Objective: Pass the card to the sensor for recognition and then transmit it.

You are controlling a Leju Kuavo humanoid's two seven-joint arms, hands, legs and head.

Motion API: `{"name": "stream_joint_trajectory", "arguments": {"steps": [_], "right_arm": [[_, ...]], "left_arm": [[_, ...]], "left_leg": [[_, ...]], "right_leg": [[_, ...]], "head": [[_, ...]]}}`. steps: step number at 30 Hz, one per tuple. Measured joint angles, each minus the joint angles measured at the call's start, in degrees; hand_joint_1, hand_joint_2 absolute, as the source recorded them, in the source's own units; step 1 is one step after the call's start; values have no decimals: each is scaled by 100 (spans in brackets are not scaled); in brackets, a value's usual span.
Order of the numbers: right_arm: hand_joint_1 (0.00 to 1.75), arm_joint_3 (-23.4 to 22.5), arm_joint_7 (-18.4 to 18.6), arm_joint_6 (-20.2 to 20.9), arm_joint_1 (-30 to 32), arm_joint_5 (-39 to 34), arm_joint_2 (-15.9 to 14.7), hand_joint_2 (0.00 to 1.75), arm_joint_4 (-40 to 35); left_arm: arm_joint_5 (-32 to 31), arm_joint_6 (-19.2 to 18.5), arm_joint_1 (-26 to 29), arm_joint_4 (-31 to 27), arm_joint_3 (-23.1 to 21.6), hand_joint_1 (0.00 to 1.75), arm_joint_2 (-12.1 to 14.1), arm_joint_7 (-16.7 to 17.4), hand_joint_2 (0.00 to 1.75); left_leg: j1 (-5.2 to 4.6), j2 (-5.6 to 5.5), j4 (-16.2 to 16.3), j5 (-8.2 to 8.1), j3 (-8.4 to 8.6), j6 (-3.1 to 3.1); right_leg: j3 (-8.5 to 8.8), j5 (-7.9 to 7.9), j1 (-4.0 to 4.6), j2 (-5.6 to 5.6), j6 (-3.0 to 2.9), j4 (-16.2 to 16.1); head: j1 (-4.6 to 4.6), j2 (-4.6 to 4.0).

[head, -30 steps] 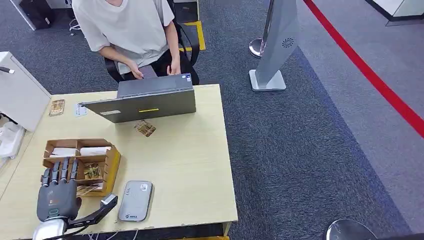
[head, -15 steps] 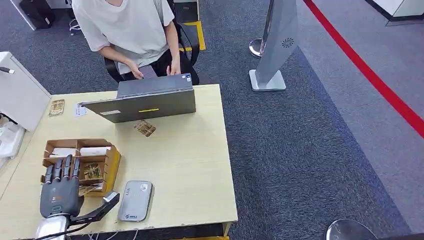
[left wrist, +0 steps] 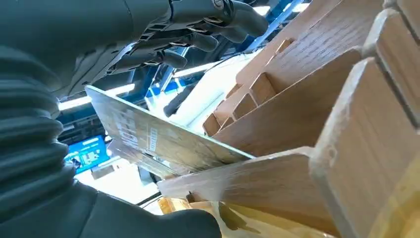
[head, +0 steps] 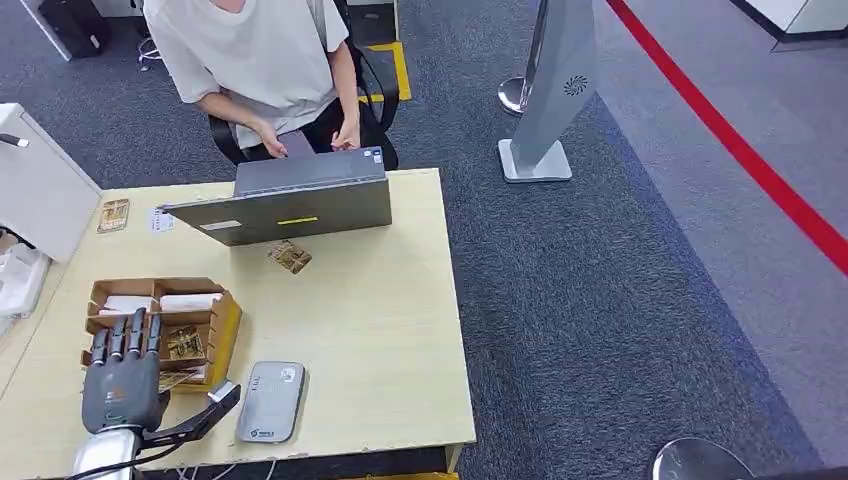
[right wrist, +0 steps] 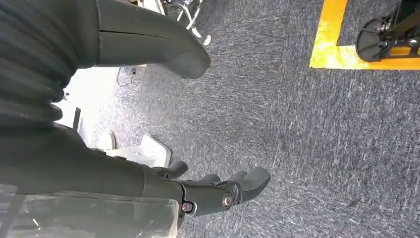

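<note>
- Head view: the left hand (head: 122,375) hovers over the near end of the wooden card box (head: 222,330) on the pale table (head: 380,330), fingers straight and side by side, thumb stuck out toward the grey sensor (head: 270,401) just beside the box.
- From above, the back of the hand covers whatever is beneath it; cards lie in the box compartments beside the fingers.
- Left wrist view: a card (left wrist: 158,141) stands tilted in the box's near slot, rising from behind a wooden divider (left wrist: 257,176) up under the palm. The fingers (left wrist: 198,39) are extended above it. Whether the hand actually holds the card, I cannot tell.
- Right wrist view: the right hand (right wrist: 218,191) hangs over grey carpet (right wrist: 297,139), fingers extended, thumb apart, holding nothing.
- Head view, far side: a person (head: 260,60) sits at an open laptop (head: 290,200); 1 loose card (head: 291,257) lies just in front of it.
</note>
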Motion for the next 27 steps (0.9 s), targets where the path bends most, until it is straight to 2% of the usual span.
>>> {"name": "stream_joint_trajectory", "arguments": {"steps": [27], "right_arm": [[0,33,-11,-133,-25,0,-94,175,282]], "left_arm": [[0,216,-137,199,-44,0,-170,-280,175]], "left_leg": [[0,-1,1,0,0,0]], "right_leg": [[0,0,0,0,0,0]], "head": [[0,0]]}}
